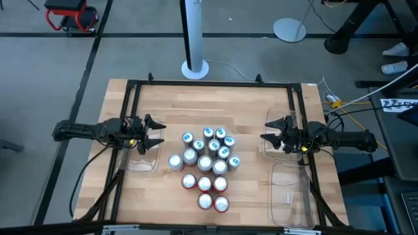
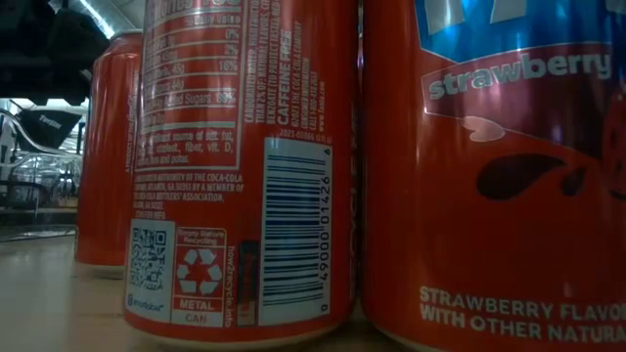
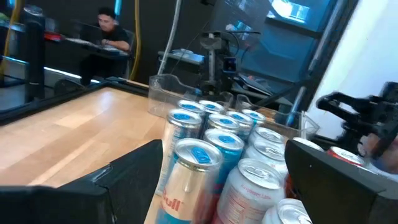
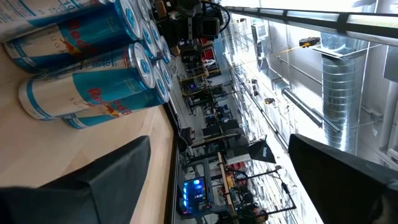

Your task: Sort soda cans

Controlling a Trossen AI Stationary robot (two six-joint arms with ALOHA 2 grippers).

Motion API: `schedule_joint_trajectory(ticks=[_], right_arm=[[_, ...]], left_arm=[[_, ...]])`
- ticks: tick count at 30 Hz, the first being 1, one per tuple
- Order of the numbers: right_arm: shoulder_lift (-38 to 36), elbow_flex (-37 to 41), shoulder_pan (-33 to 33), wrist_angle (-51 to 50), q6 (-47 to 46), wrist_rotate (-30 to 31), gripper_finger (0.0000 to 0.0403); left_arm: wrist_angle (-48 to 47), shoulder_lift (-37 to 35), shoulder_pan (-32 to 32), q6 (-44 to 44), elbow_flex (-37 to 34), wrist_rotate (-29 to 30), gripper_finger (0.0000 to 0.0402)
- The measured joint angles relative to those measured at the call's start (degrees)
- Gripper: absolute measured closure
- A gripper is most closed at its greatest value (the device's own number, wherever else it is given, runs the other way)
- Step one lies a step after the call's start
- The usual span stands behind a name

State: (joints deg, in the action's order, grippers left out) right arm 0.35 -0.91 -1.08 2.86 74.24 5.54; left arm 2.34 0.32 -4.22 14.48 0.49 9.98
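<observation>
I see the soda cans (image 1: 206,168) packed upright in a tight cluster at the centre of the high view, teal ones toward the top, silver in the middle, red ones (image 1: 204,191) at the bottom. I judge them stiff but thin-walled, smooth and likely slippery, so I would grip one at mid-height across its round side, starting with an outer can because the neighbours touch. My left gripper (image 1: 155,132) hovers at centre left with fingers apart, holding nothing; my right gripper (image 1: 271,130) waits at centre right, also spread and empty, over a clear tub (image 1: 290,193).
</observation>
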Motion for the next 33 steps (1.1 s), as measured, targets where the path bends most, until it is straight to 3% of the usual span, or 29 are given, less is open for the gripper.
schedule_joint_trajectory(ticks=[4,14,24,28,33], right_arm=[[-0.02,-0.02,0.00,0.00,0.00,0.00,0.0023],[-0.02,-0.01,-0.02,0.08,-2.39,-0.15,0.0023],[-0.02,0.00,0.00,6.12,-3.30,-0.17,0.0023],[-0.02,-0.01,-0.02,8.53,1.76,-1.19,0.0023],[-0.02,0.01,0.00,9.68,7.14,0.21,0.0023]], left_arm=[[2.43,-0.04,0.63,-1.34,0.02,7.30,0.0074],[3.36,0.00,0.60,4.62,0.02,8.76,0.0074],[4.72,-0.04,0.69,-5.00,0.02,23.36,0.0074],[7.62,0.00,0.65,-4.49,0.02,24.93,0.0074],[8.60,0.52,0.65,-11.86,2.36,24.85,0.0074]])
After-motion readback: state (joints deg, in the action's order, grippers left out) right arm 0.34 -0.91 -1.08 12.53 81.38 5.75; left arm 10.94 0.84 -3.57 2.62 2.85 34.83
